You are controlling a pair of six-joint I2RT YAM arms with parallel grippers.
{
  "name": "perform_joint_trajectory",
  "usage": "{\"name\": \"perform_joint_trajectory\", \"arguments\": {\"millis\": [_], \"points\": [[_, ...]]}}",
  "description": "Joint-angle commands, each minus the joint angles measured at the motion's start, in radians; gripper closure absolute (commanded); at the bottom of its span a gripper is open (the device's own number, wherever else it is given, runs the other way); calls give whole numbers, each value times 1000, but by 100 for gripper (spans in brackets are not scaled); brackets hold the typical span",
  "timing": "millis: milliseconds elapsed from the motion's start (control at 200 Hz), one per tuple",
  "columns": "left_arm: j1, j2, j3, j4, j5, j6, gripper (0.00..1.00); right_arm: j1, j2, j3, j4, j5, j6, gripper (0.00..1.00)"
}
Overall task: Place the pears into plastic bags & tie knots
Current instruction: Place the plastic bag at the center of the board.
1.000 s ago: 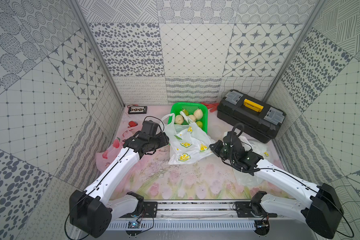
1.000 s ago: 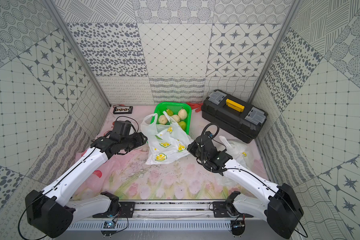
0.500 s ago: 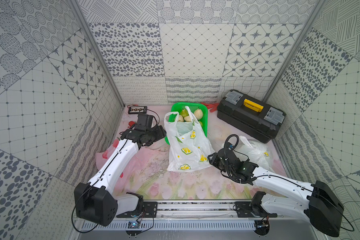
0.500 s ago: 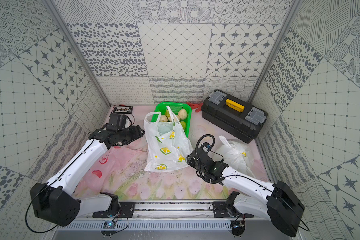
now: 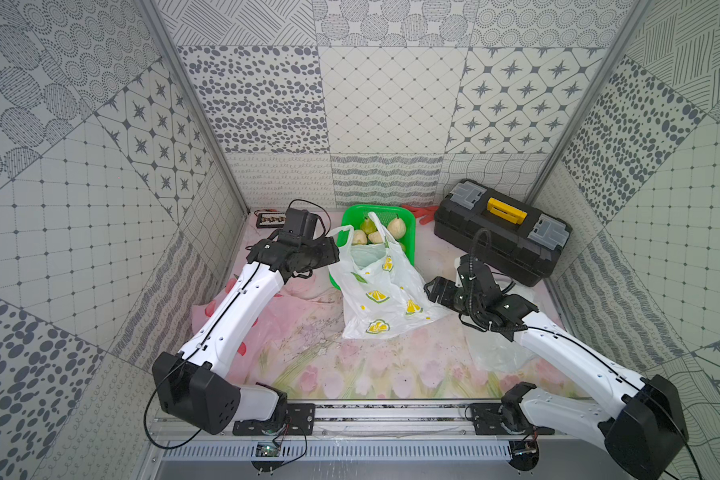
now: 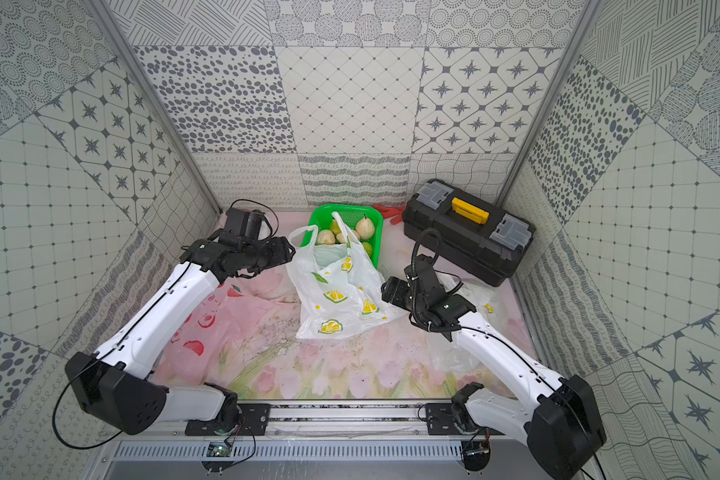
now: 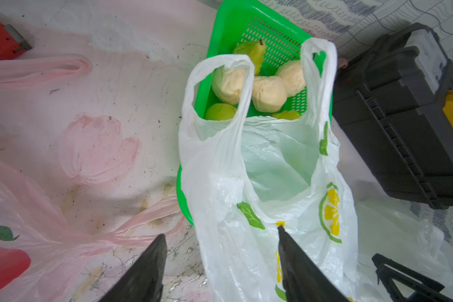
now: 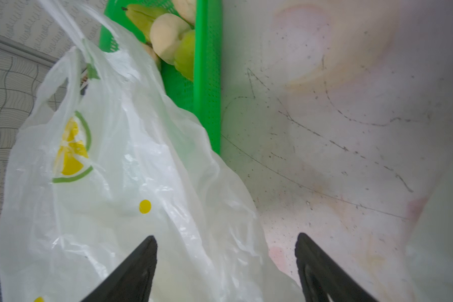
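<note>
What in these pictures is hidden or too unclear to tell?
- Inside the lemon bag: crinkled film blurs part of the bottom, but the left wrist view looks in and no pears show.
- Pears in the green basket: the bag covers the near ones in both top views; count unsure.
- Second white bag: the right arm crosses it in both top views.

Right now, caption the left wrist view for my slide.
Open left gripper at upright lemon-print bag by green basket of pears.

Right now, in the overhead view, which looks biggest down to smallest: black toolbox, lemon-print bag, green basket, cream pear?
1. black toolbox and lemon-print bag: look about alike, so no ranking.
2. green basket, partly covered by the bag.
3. cream pear.
</note>
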State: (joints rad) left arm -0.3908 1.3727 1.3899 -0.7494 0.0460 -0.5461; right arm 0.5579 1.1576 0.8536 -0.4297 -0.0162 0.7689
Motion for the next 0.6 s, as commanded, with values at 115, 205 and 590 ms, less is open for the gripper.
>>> {"name": "perform_joint_trajectory", "arguments": {"millis": [115,205,590], "points": [[-156,63,-40,130,121,10,34,49,149,58,-7,-85,-92,37],[-162,72,-69,135,117,9,35,140,159,3,22,-70,-55,46],[-109,158,76,30,57,206,33,327,199,-141,110,-19,35,55]]}}
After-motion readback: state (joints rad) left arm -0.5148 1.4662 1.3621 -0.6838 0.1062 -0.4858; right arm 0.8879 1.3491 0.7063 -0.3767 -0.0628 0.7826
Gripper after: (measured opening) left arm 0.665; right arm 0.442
